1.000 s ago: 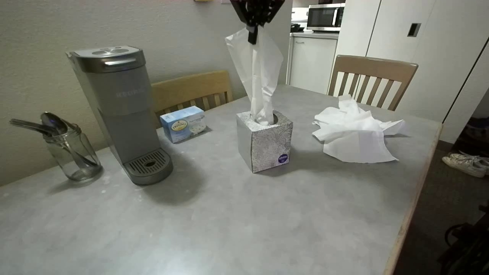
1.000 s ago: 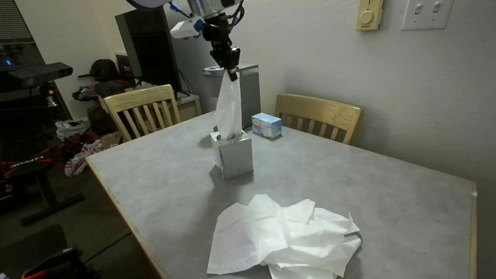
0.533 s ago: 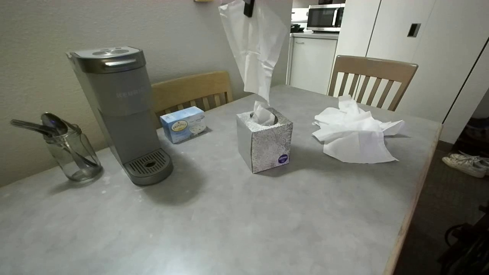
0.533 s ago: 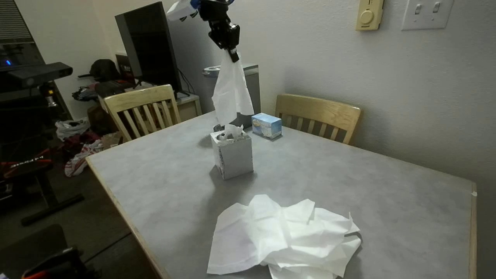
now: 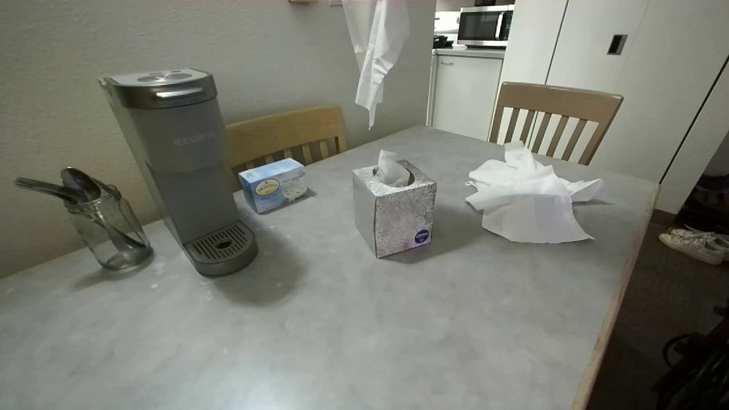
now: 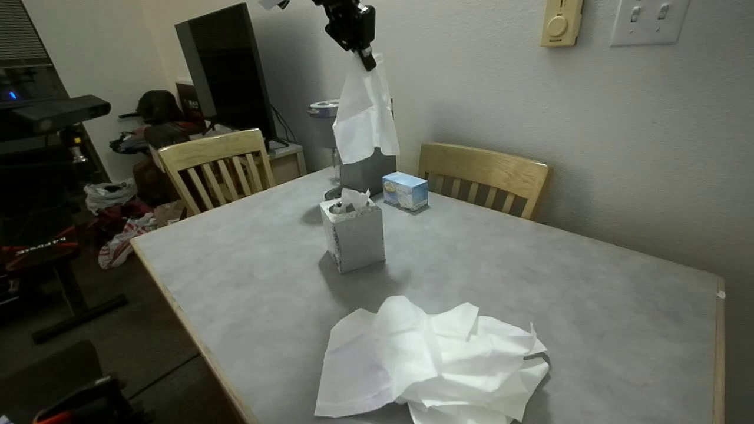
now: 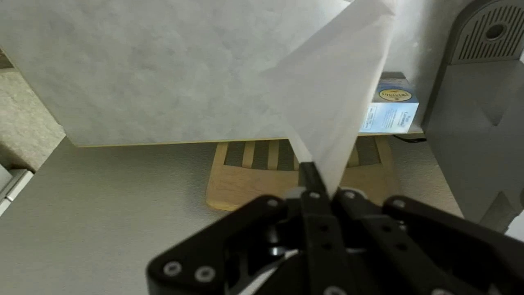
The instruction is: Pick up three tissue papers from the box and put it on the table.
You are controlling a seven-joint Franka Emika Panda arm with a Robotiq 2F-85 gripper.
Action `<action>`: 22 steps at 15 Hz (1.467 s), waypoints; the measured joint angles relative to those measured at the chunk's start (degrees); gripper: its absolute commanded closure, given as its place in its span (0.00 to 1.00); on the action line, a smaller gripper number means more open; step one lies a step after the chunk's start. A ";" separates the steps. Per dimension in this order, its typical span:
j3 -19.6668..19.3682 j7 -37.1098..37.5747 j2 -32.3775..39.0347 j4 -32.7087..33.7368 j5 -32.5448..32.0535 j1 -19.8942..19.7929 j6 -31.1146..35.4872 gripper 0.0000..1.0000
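My gripper (image 6: 366, 59) is shut on a white tissue paper (image 6: 365, 123) that hangs freely above the box. It also shows in an exterior view (image 5: 377, 51), where the gripper is out of the picture. In the wrist view the fingers (image 7: 321, 180) pinch the tissue (image 7: 335, 90) at its top. The silver-grey box (image 5: 393, 213) with a purple round mark stands upright on the grey table (image 5: 342, 330), with a short tissue end sticking out of its opening; it also shows in an exterior view (image 6: 356, 241). Crumpled tissue papers (image 5: 527, 196) lie beside it in both exterior views (image 6: 433, 359).
A grey coffee maker (image 5: 188, 171), a glass jar with cutlery (image 5: 114, 228) and a light-blue tea box (image 5: 273, 185) stand along the wall side. The tea box also shows in the wrist view (image 7: 391, 106). Wooden chairs (image 6: 483, 176) stand at the table's edges.
The held tissue has come out of the box and now hangs apart from it. My gripper has risen. A new tissue end shows in the opening. The tissues on the table have not moved.
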 measured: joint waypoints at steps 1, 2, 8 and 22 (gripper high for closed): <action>-0.28 0.00 -0.30 0.00 -0.01 -0.24 0.00 1.00; -0.57 0.00 -0.55 -0.02 -0.01 -0.56 0.00 1.00; -2.45 -0.78 -1.66 -1.52 0.09 -4.26 0.16 1.00; -6.31 -18.01 0.03 -12.85 6.07 -15.17 10.09 1.00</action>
